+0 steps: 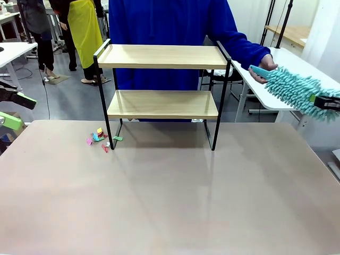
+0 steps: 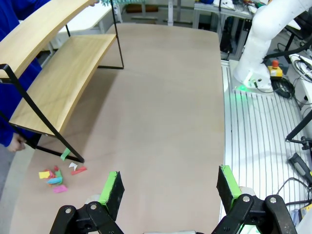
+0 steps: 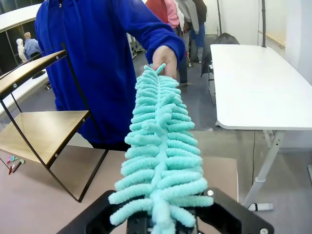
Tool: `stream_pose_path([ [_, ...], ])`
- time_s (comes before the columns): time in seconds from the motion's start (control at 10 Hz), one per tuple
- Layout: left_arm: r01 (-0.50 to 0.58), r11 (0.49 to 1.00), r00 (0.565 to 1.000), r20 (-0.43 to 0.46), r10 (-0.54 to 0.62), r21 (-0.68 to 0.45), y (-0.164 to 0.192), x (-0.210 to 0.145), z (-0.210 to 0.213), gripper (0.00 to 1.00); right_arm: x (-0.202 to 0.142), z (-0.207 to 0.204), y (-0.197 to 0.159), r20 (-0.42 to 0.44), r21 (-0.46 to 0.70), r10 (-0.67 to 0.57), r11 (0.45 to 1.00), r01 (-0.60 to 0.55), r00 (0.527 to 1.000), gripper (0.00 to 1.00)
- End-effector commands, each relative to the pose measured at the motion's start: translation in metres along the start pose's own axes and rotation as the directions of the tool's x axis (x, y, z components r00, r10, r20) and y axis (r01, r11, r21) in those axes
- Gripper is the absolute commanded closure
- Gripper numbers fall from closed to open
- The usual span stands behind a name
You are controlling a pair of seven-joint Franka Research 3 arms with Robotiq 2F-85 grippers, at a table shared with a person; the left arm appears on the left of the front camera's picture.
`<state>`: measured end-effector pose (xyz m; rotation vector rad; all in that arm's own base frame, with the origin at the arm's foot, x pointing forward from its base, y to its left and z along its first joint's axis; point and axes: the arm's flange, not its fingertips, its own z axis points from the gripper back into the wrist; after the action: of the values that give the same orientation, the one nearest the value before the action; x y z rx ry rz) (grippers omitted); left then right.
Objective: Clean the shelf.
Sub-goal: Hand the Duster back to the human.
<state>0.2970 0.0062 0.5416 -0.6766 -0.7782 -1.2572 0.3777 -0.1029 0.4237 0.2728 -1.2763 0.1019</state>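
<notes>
The shelf (image 1: pixel 162 90) is standing on the far middle of the worktop (image 1: pixel 170 202), well apart from both tools, with its two wooden boards lying bare. The left tool (image 2: pixel 168 187) is hovering high over the worktop's left side with its green pads (image 2: pixel 111 187) spread wide and nothing between them; the shelf is sitting ahead of it and off to one side, and a small heap of coloured scraps (image 2: pixel 57 174) is lying on the worktop just beside the shelf's near leg, close ahead of this tool. The right tool (image 1: pixel 324 102) is hanging at the right edge of the front view, off beyond the shelf's right end, and its jaws are clamping on one end of a teal duster (image 1: pixel 295 90). In the right wrist view the duster (image 3: pixel 161 161) is stretching straight away from that tool (image 3: pixel 158 222) toward a person in a blue top, whose hand (image 3: pixel 165 57) is holding the far end by its handle (image 1: pixel 258 71). A white table (image 3: pixel 253 87) is standing behind, to one side of the duster.
</notes>
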Motion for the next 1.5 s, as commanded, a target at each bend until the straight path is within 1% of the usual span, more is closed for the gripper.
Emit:
stream_pose_path([
  [0.0,0.017,1.000,0.999,0.028,-0.017,-0.008,0.002,0.002,0.000,0.00,0.003,0.002,0.001,-0.003,-0.008,0.002,1.000,-0.002,1.000,0.83],
  [0.3,0.017,1.000,0.999,0.028,-0.017,-0.008,0.002,0.002,0.000,0.00,0.003,0.002,0.001,-0.003,-0.008,0.002,1.000,-0.002,1.000,0.83],
  [0.4,0.017,1.000,0.999,0.028,-0.017,-0.008,0.002,0.002,0.000,0.00,0.000,0.000,0.000,0.000,0.000,0.000,1.000,0.000,1.000,0.26],
  [0.5,0.017,1.000,0.999,0.028,-0.017,-0.008,0.002,0.002,0.000,0.00,0.004,-0.001,-0.003,-0.004,0.008,-0.038,0.999,0.038,0.999,0.24],
  [0.6,0.017,1.000,0.999,0.028,-0.017,-0.008,0.002,0.002,0.000,0.00,0.001,0.000,-0.002,-0.009,0.007,-0.049,0.999,0.049,0.999,0.00],
  [0.8,0.017,1.000,0.999,0.028,-0.017,-0.008,0.002,0.002,0.000,0.00,0.002,0.001,-0.003,-0.022,0.029,-0.073,0.997,0.074,0.997,0.00],
  [0.9,0.017,1.000,0.999,0.028,-0.017,-0.008,0.002,0.002,0.000,0.00,0.006,0.003,-0.006,-0.032,0.077,-0.127,0.989,0.129,0.991,0.01],
  [1.0,0.017,1.000,0.999,0.028,-0.017,-0.008,0.002,0.002,0.000,0.00,0.020,0.014,-0.011,0.013,0.079,-0.164,0.984,0.163,0.986,0.00],
  [1.2,0.017,1.000,0.999,0.028,-0.017,-0.008,0.002,0.002,0.000,0.00,0.057,0.037,-0.020,0.087,0.131,-0.237,0.966,0.224,0.968,0.00],
  [1.3,0.017,1.000,0.999,0.028,-0.017,-0.008,0.002,0.002,0.000,0.00,0.081,0.050,-0.028,0.142,0.144,-0.289,0.952,0.270,0.947,0.00],
  [1.4,0.017,1.000,0.999,0.028,-0.017,-0.008,0.002,0.002,0.000,0.00,0.107,0.065,-0.040,0.202,0.165,-0.353,0.932,0.323,0.914,0.00],
])
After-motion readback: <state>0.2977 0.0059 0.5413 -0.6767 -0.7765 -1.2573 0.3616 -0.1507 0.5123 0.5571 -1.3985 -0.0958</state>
